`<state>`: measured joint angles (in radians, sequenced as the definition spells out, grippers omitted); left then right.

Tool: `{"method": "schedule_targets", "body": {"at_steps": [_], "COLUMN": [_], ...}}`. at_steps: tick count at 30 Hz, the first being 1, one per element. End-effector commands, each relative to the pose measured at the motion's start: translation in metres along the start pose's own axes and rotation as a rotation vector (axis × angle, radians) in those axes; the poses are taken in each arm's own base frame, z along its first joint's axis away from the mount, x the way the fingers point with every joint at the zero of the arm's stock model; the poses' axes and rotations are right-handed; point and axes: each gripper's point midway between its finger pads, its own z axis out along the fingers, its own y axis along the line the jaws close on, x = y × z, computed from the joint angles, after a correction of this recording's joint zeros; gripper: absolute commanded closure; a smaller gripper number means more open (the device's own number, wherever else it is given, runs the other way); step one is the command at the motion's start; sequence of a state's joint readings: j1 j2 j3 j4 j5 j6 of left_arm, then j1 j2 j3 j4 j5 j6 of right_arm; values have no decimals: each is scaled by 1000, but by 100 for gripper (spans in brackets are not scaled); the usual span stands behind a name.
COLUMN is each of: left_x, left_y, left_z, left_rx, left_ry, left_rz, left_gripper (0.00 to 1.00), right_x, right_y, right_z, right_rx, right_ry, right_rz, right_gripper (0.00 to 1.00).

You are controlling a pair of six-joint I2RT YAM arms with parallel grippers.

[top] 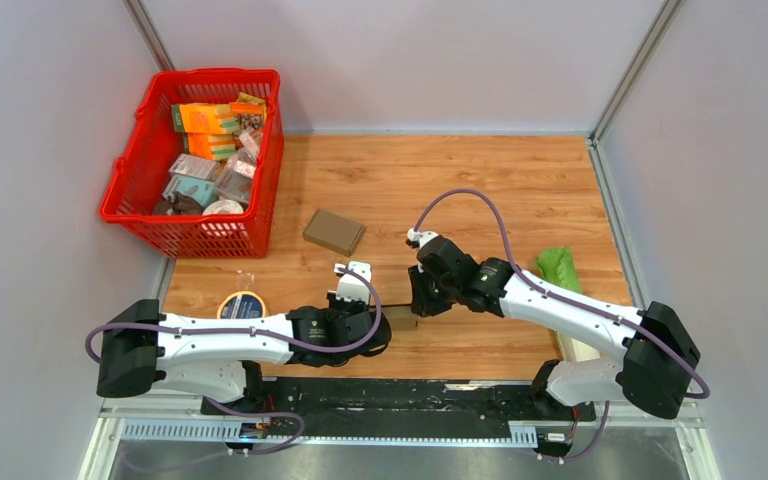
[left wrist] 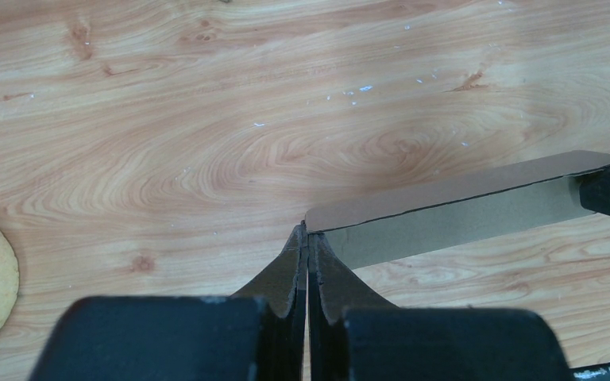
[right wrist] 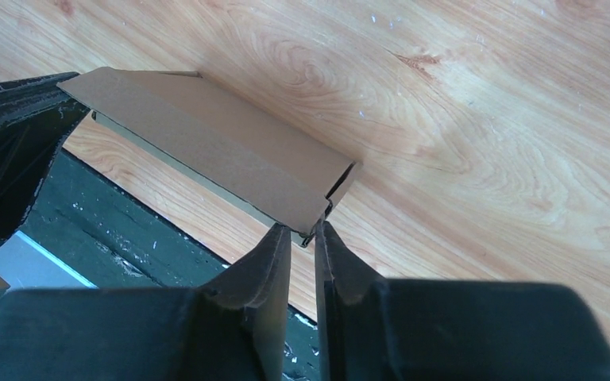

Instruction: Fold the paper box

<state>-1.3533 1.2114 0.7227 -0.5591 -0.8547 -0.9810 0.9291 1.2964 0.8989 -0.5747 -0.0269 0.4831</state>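
Note:
The paper box (top: 403, 322) is a flattened brown cardboard sleeve held just above the wood near the table's front edge, between my two grippers. My left gripper (top: 384, 322) is shut, its tips (left wrist: 306, 234) pinching the box's (left wrist: 461, 206) near corner. My right gripper (top: 418, 306) is closing on the opposite end: its fingertips (right wrist: 302, 232) straddle the box's (right wrist: 214, 143) end corner with only a narrow gap, not yet gripping it. The left gripper (right wrist: 16, 135) shows as a dark shape at the box's far end in the right wrist view.
A red basket (top: 200, 215) full of packets stands at the back left. A second flat brown box (top: 334, 231) lies mid-table. A tape roll (top: 241, 305) sits by the left arm, a green object (top: 558, 265) to the right. The black base rail (right wrist: 127, 238) runs along the table's front edge.

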Motion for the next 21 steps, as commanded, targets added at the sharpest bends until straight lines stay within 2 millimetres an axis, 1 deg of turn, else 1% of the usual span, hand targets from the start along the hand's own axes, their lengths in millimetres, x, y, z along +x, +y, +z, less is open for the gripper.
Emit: {"method": "schedule_targets", "body": {"at_steps": [1, 3, 7, 9, 12, 15, 19, 21], "left_x": [4, 5, 6, 5, 5, 7, 9, 11], "left_y": [1, 1, 1, 1, 1, 4, 5, 5], "left_z": [-3, -3, -3, -3, -3, -3, -3, -3], "left_rx": [1, 2, 4, 5, 5, 2, 0, 0], "left_ry": [29, 31, 33, 32, 33, 35, 38, 41], "left_rz": [31, 26, 28, 27, 22, 17, 10, 10], "left_gripper": [100, 100, 100, 100, 100, 100, 100, 100], "right_x": [-21, -19, -16, -14, -13, -9, -5, -1], "right_y": [13, 11, 15, 15, 11, 1, -14, -18], "right_z": [-3, -1, 0, 1, 0, -1, -3, -2], "right_rx": [-32, -28, -56, -69, -74, -63, 10, 27], "right_ry": [-68, -62, -60, -56, -51, -48, -46, -38], "right_rz": [16, 29, 58, 91, 150, 177, 153, 140], "right_gripper": [83, 85, 88, 94, 100, 100, 100, 100]}}
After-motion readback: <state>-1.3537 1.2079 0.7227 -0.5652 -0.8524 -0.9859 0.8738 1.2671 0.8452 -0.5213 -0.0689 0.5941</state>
